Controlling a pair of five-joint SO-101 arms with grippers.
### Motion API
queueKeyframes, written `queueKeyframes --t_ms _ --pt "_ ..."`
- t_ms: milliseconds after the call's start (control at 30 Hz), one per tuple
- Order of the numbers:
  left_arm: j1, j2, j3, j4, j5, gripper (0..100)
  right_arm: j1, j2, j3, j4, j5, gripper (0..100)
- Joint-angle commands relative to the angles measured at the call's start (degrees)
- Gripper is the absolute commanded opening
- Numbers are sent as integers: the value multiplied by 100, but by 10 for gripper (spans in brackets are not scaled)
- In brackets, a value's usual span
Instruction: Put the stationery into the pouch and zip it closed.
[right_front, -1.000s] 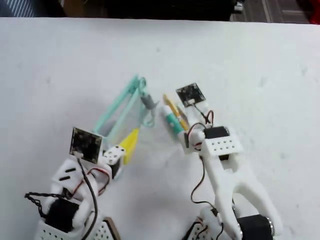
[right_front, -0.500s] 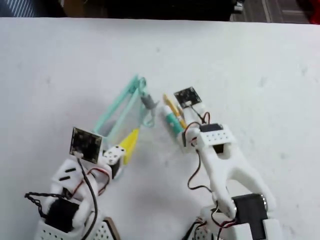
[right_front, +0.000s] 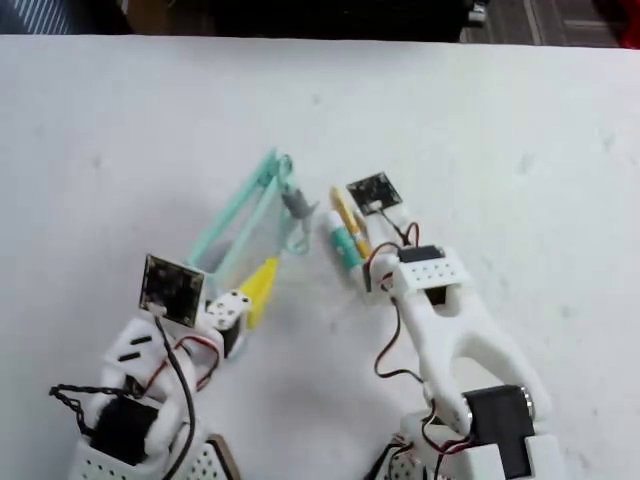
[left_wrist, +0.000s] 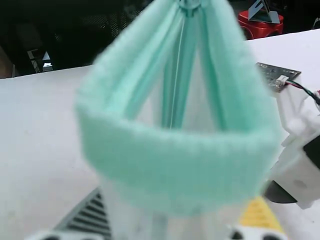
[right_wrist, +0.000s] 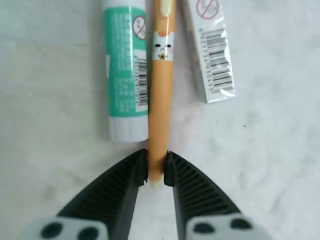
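Note:
A mint-green pouch (right_front: 240, 220) with clear sides lies left of centre, and its open mouth (left_wrist: 175, 165) looms close in the left wrist view. My left gripper (right_front: 250, 292), with its yellow finger, is shut on the pouch's near end. An orange pen (right_wrist: 160, 85) lies between a green glue stick (right_wrist: 125, 70) and a small white eraser (right_wrist: 210, 50). My right gripper (right_wrist: 156, 172) is shut on the pen's near tip, with the pen still lying on the table. In the high view the pen (right_front: 345, 212) and glue stick (right_front: 343, 243) lie just right of the pouch.
The white table (right_front: 480, 120) stretches wide and bare around the items. A grey zip pull (right_front: 295, 205) hangs at the pouch's far end, close to the pen. The right arm's white body (left_wrist: 300, 150) stands close beside the pouch.
The right arm has pushed slightly forward and left, bringing its gripper onto the pen. The left arm and the pouch have stayed put.

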Motion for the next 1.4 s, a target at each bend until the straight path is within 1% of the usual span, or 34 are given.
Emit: queueKeyframes --t_ms 0,133,233,333,500,533,600,667,733,867,967,1133,1233,1300,1367 --pt "-40 22 -35 -105 -26 218 -4 -13 -255 -92 26 21" --pt "-40 22 -35 -105 -26 218 224 -22 -246 -92 9 19" --pt "-40 22 -35 -105 -26 218 585 -75 -246 -84 18 19" --pt "-40 22 -35 -105 -26 218 1174 -163 -299 -92 26 19" --pt "-22 22 -26 -114 -26 218 2132 -875 -334 -92 62 19" --pt "-13 22 -26 -114 -26 218 2316 -989 -325 -84 193 19" --pt "-13 22 -26 -114 -26 218 2545 -1156 -281 -22 703 19" --pt "-4 22 -26 -114 -26 218 2607 -1191 -255 180 1099 19" --pt "4 22 -26 -114 -26 218 2633 -1182 -246 409 1292 19" --pt "4 22 -26 -105 -18 218 3002 -1218 -281 497 1336 19" --pt "4 22 -26 -105 -18 218 3284 -1156 -273 224 1327 19" --pt "4 22 -26 -97 -18 218 3327 -796 -290 277 1415 19" --pt "4 22 -26 -97 -18 218 3336 -488 -264 338 1908 22" --pt "-13 22 -26 -97 -18 218 3336 -295 -273 497 2084 28" --pt "-13 22 -26 -105 -18 218 3415 -207 -290 523 1943 74"
